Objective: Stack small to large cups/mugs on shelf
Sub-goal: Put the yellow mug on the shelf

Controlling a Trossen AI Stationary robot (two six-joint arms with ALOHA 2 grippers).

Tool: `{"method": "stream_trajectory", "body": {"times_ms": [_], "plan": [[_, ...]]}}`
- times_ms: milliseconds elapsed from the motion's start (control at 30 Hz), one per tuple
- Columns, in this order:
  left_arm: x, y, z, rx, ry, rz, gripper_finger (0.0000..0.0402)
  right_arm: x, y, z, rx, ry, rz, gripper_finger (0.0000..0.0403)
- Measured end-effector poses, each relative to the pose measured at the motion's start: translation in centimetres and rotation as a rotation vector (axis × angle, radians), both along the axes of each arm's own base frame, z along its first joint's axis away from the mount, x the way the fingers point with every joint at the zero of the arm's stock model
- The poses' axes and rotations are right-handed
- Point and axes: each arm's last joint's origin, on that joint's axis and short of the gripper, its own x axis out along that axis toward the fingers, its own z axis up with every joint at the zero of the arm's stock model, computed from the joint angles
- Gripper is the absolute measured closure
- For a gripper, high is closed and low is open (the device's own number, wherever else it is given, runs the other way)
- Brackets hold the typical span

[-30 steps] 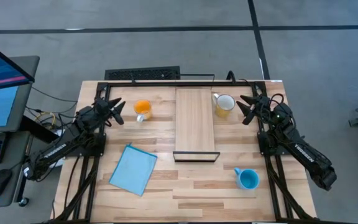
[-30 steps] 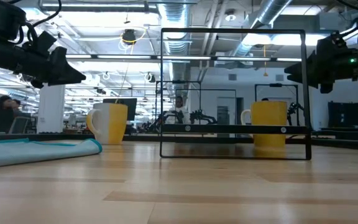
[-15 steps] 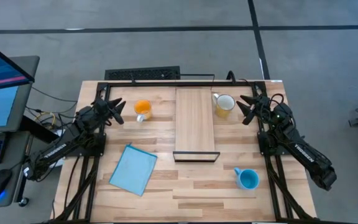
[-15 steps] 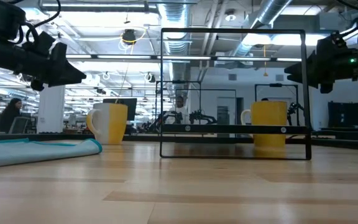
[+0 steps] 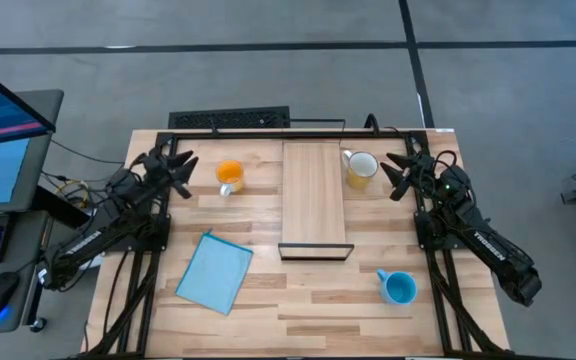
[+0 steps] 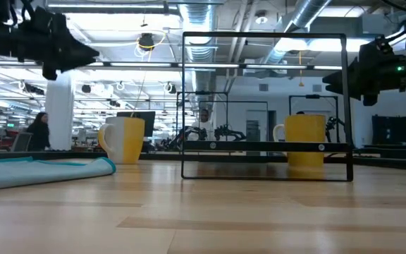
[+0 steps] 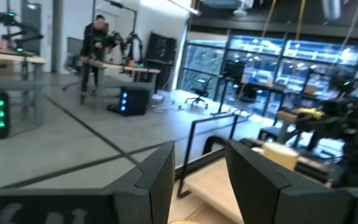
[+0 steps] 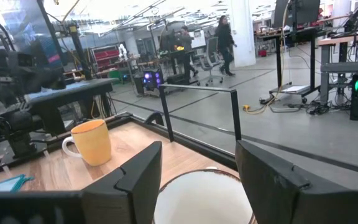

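The orange mug (image 5: pixel 229 175) stands upright on the table left of the shelf (image 5: pixel 314 195), a long light-wood board with a dark near end. The pale yellow mug (image 5: pixel 360 168), white inside, stands right of the shelf near its far end. The blue mug (image 5: pixel 399 287) stands toward the near right corner. My left gripper (image 5: pixel 186 168) hovers open, raised, left of the orange mug. My right gripper (image 5: pixel 388 172) is open just right of the yellow mug (image 8: pixel 201 196), whose rim shows below its fingers. The orange mug (image 8: pixel 92 142) shows farther off.
A flat light-blue sheet (image 5: pixel 215 272) lies near the table's left near side. A black frame (image 5: pixel 258 122) runs along the far edge. A monitor and keyboard stand left of the table. Bare wood lies between the shelf's near end and the near edge.
My left gripper has risen and drawn a little toward the far left, away from the orange mug; it sits higher in the low view. The right arm and all mugs have kept still. A person walks in the room behind.
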Motion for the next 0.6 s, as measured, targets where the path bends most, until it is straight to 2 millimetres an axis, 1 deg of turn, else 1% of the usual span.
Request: {"method": "stream_trajectory", "body": {"times_ms": [100, 267, 467, 600], "plan": [[0.0, -0.2, 0.5, -0.006, -0.024, -0.045, 0.0267, 0.0, 0.0, 0.0, 0.000, 0.000, 0.000, 0.0177], [0.1, -0.4, 0.5, -0.037, -0.047, -0.126, 0.0267, 0.0, 0.0, 0.0, 0.000, 0.000, 0.000, 0.0177], [0.4, -1.0, 0.6, -0.100, -0.088, -0.297, 0.0267, 0.0, 0.0, 0.0, 0.000, 0.000, 0.000, 0.0177], [0.9, -1.4, 1.4, -0.061, -0.142, -0.376, 0.0267, 0.0, 0.0, 0.0, 0.000, 0.000, 0.000, 0.0177]]}}
